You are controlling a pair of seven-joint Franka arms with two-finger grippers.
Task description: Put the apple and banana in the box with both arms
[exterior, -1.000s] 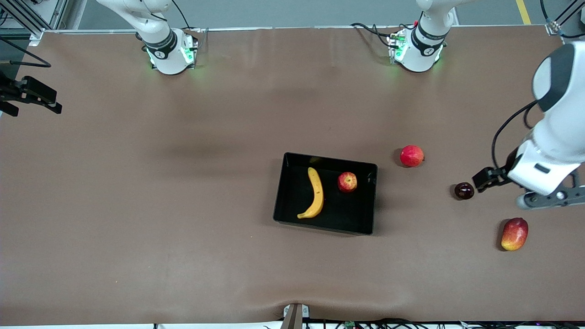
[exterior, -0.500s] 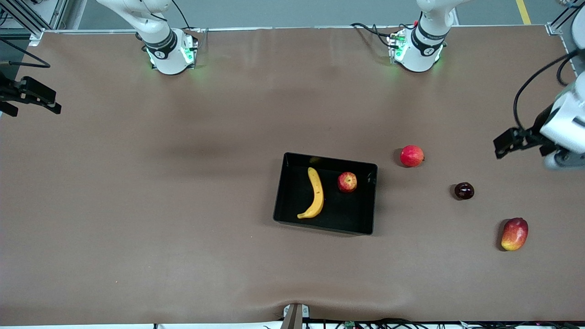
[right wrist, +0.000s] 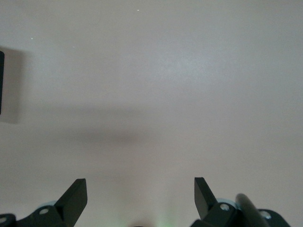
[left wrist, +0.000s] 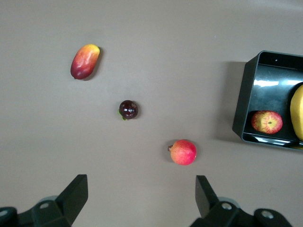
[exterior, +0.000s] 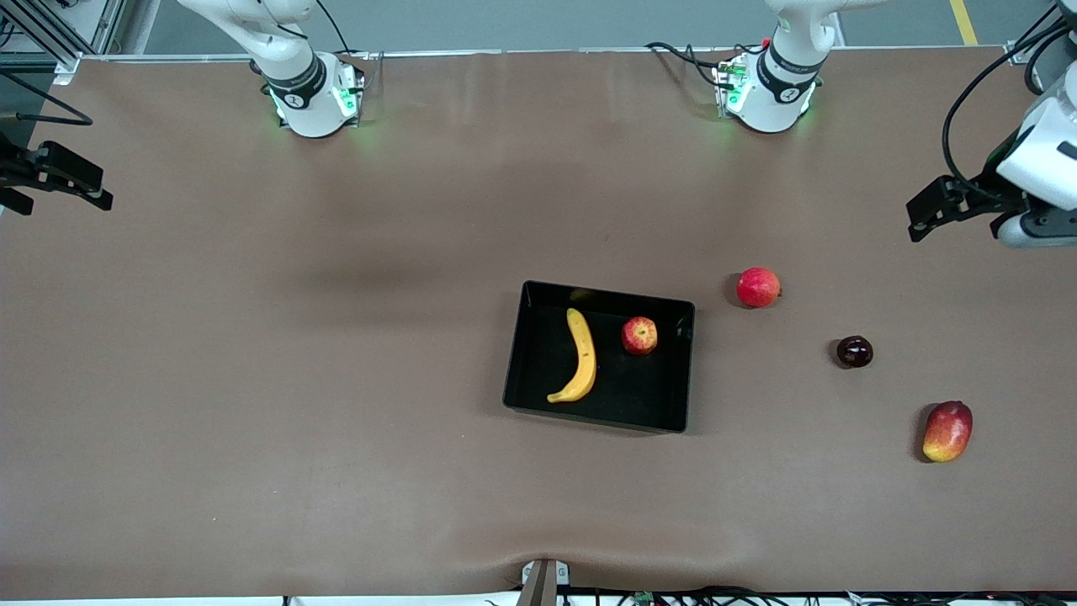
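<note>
The black box (exterior: pixel 517 349) sits mid-table, and its wall (left wrist: pixel 242 97) shows at the edge of the left wrist view. In it lie the yellow banana (exterior: pixel 580 357) (left wrist: pixel 298 111) and, beside it toward the left arm's end, the red apple (exterior: pixel 639 335) (left wrist: pixel 266 122). My left gripper (exterior: pixel 932 209) (left wrist: pixel 142 189) hangs open and empty over bare table at the left arm's end. At the right arm's end of the table, my right gripper (exterior: pixel 57 178) (right wrist: pixel 141 189) waits open over bare table, holding nothing.
Three loose fruits lie between the box and the left arm's end. A pink-red round fruit (exterior: pixel 758 287) (left wrist: pixel 183 152) is closest to the box. A dark round fruit (exterior: pixel 854 351) (left wrist: pixel 128 109) comes after it. A red-and-yellow mango (exterior: pixel 947 430) (left wrist: pixel 85 61) lies nearest the front camera.
My left gripper has drawn away from beside the dark fruit, toward the robots' side of the table, still open. The right arm and the fruits have not moved.
</note>
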